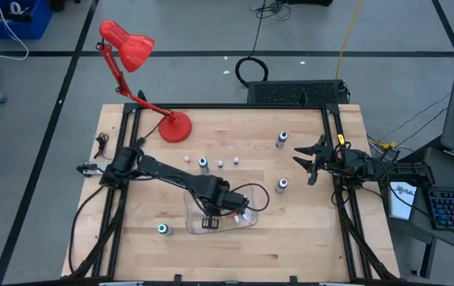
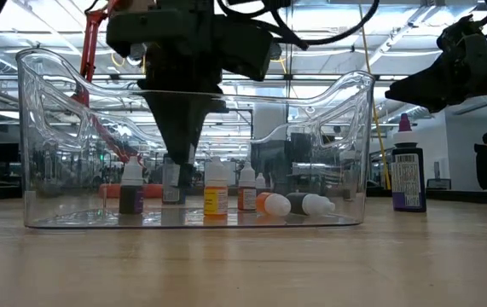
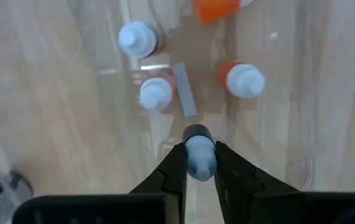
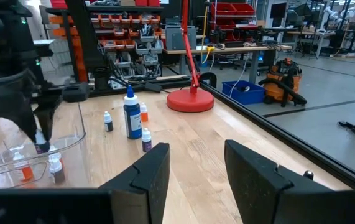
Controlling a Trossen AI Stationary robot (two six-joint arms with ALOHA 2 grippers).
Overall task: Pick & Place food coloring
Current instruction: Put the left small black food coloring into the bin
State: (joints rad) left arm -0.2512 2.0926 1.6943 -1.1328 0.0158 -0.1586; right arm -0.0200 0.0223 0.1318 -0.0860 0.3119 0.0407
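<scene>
Closest to the low camera stands the clear tray [image 2: 354, 153], its near wall facing the lens, with several small food coloring bottles [image 2: 216, 194] upright or lying inside it. Left tool [image 3: 199, 163] reaches straight down into the tray, its two fingers closed on one white-capped bottle [image 3: 199, 152] gripped just below the cap. That bottle hangs between the fingertips with its long axis roughly vertical, in line with the tool, and the tray floor lies directly beneath it; whether its base already touches the floor cannot be told. Neighbouring bottles stand just beside the held one, so a release probably needs only a straight opening and lift. Right tool [image 1: 312, 161] hovers open and empty over the right part of the table [image 1: 290, 230], near two bottles still standing there [image 1: 281, 186]. Others remain loose on the table, including a teal-capped one [image 1: 163, 229] left of the tray and a row behind it [image 1: 203, 164]. By this layout the task appears partly done.
</scene>
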